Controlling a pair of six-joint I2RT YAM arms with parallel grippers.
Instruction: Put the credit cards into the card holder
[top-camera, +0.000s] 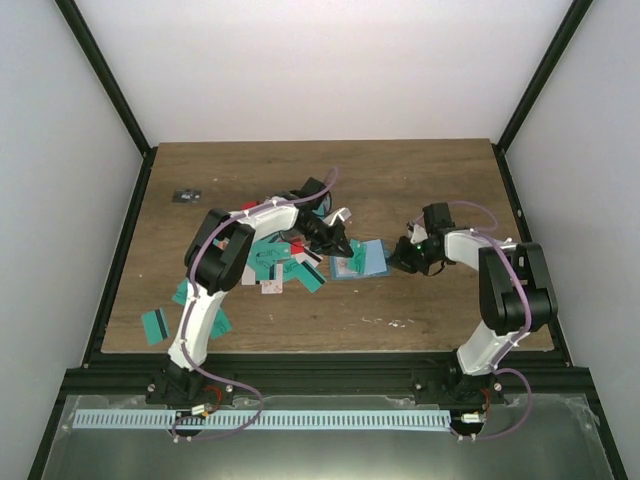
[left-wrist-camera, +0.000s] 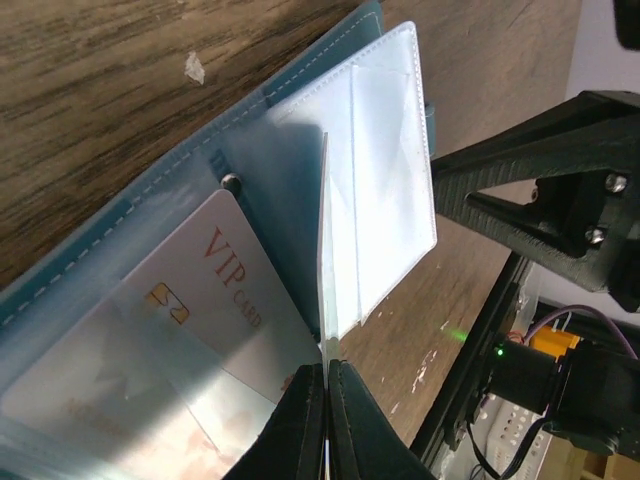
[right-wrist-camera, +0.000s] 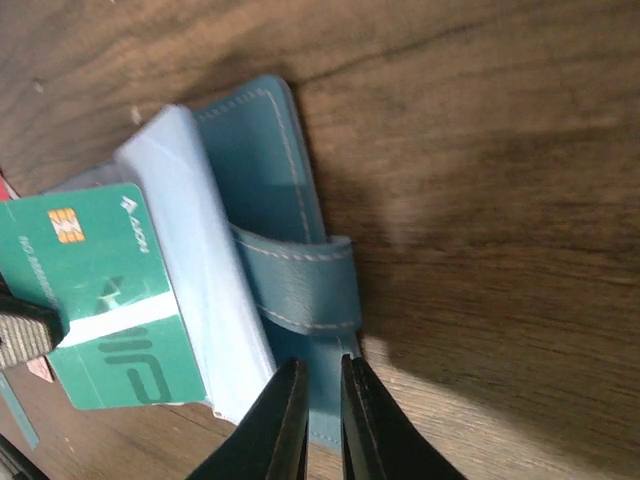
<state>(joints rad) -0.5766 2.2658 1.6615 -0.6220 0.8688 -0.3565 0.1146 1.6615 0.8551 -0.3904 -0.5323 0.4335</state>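
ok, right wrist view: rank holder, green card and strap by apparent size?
1. holder, pockets included
2. green card; it overlaps the holder and is partly cut off at the frame edge, so the gap to first is unsure
3. strap, clearly smallest

Read "VIP CARD" in red letters on the pale card lying in a clear pocket of the card holder. Made out a large tone-on-tone "VIP" toward one short edge of the teal card. Found its small white print too blurred to read.
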